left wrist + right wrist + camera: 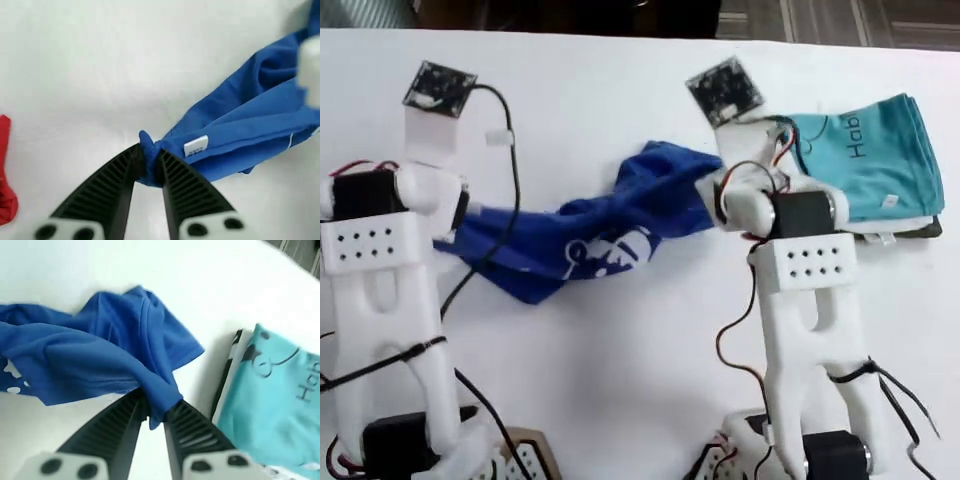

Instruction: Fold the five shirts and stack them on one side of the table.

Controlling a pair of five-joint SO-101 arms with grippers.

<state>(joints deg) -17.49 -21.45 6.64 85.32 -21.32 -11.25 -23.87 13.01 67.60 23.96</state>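
At centre, blue shirt point(590, 235) — pinched by left end effector point(149, 152), right end effector point(156, 402)

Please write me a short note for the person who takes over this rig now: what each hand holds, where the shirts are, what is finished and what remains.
The left hand is shut on one end of the blue shirt. The right hand is shut on its other end. The shirt is stretched between them, bunched and not yet folded, over the table.
Done: the teal shirt lies folded on top of a pile beside the right arm. Dark and white edges show beneath it; I cannot tell how many pieces.
Left: fold the blue shirt and put it on the pile. A red cloth near the left hand is probably another shirt to fold.
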